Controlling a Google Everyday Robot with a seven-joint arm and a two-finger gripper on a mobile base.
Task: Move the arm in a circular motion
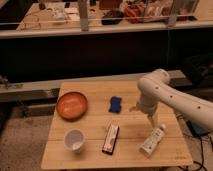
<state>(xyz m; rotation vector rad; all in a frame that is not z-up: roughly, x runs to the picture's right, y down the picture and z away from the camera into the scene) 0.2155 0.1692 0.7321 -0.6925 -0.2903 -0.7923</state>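
Note:
The cream-white tubular arm (pixel 175 97) comes in from the right edge and bends at a rounded joint over the table's right side. Its narrow tip, the gripper (pixel 150 120), points down well above the table, over a white bottle (pixel 152 141) lying on its side. The arm holds nothing that I can see.
On the wooden table (pixel 95 155) sit an orange bowl (pixel 72 105) at the left, a white cup (pixel 75 140) at the front left, a blue object (pixel 116 104) in the middle, and a flat box with a whitish face and dark edge (pixel 111 138) at the front. A railing and a cluttered bench run behind.

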